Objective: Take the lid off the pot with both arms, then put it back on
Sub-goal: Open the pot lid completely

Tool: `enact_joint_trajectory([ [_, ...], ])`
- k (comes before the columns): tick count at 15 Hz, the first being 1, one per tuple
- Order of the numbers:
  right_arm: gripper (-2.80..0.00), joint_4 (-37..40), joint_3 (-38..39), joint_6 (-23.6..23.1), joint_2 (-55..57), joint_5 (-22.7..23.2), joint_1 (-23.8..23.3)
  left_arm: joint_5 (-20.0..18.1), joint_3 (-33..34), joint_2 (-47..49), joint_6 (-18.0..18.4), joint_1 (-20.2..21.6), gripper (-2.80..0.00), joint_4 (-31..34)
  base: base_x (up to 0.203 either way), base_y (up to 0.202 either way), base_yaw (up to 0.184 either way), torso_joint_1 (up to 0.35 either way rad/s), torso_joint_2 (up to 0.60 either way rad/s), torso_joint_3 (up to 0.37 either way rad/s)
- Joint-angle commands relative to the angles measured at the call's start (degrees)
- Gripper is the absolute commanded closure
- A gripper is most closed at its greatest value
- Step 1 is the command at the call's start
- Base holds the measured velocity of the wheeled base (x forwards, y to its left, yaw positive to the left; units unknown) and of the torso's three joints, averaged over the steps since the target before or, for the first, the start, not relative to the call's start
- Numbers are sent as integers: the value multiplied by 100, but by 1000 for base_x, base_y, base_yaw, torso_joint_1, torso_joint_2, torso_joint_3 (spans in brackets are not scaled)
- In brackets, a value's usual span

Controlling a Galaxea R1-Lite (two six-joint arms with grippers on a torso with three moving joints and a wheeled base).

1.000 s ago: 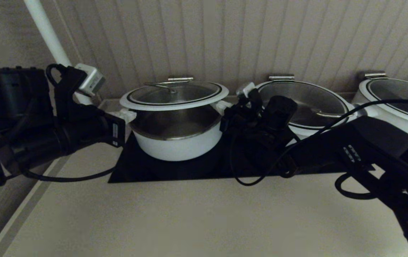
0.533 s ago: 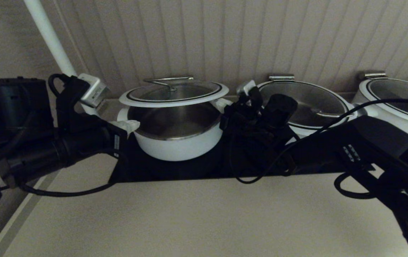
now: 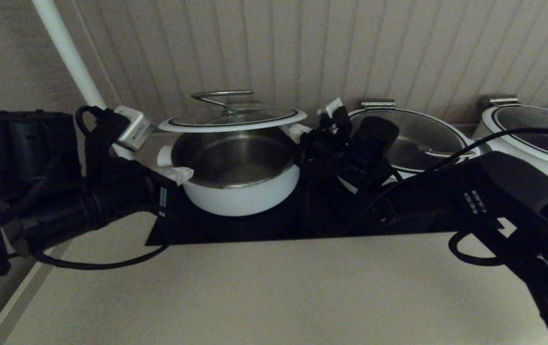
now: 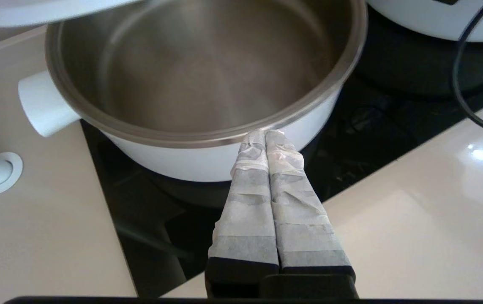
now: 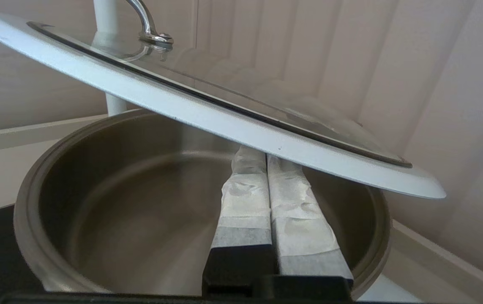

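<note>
The white pot [image 3: 240,199] stands on a black cooktop [image 3: 235,230]. Its glass lid [image 3: 233,125] with the steel loop handle [image 3: 221,96] hangs above it, tilted, clear of the rim at the front. My right gripper [image 3: 297,132] is shut and empty. Its wrapped fingers [image 5: 245,198] reach over the pot [image 5: 110,198] and press up under the lid's white rim [image 5: 207,114], which hides their tips. My left gripper [image 4: 264,134] is shut and empty, its tips at the outside of the pot's rim [image 4: 173,158], below the lid's edge [image 4: 34,10] and apart from it.
Two wider white pots with lids [image 3: 417,134] [image 3: 537,134] stand to the right, close behind my right arm. A white pole [image 3: 70,57] rises at the back left. A panelled wall runs right behind the pots. Pale counter [image 3: 274,292] lies in front.
The lid has risen and tilted more, its handle now higher. My left gripper has dropped from the lid's left edge to the pot's rim. My right gripper has gone up with the lid.
</note>
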Motion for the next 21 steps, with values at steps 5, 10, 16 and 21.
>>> enact_joint_trajectory([
  [5, 0, -60, -11, -11, 1, 16, 6, 318, -221, 519, 8, -1, 0, -646, 0, 0, 0, 0, 0, 0],
  [10, 0, -69, 7, -26, 3, 16, 15, 490, -654, 810, -2, -1, 0, -765, 0, 0, 0, 0, 0, 0],
  [16, 0, -95, 125, -55, -23, 18, 77, 490, -939, 1002, 1, -1, 0, -765, 0, 0, 0, 0, 0, 0],
  [21, 0, -112, 203, -55, -86, 24, 85, 490, -947, 1054, -8, -1, 0, -773, 0, 0, 0, 0, 0, 0],
])
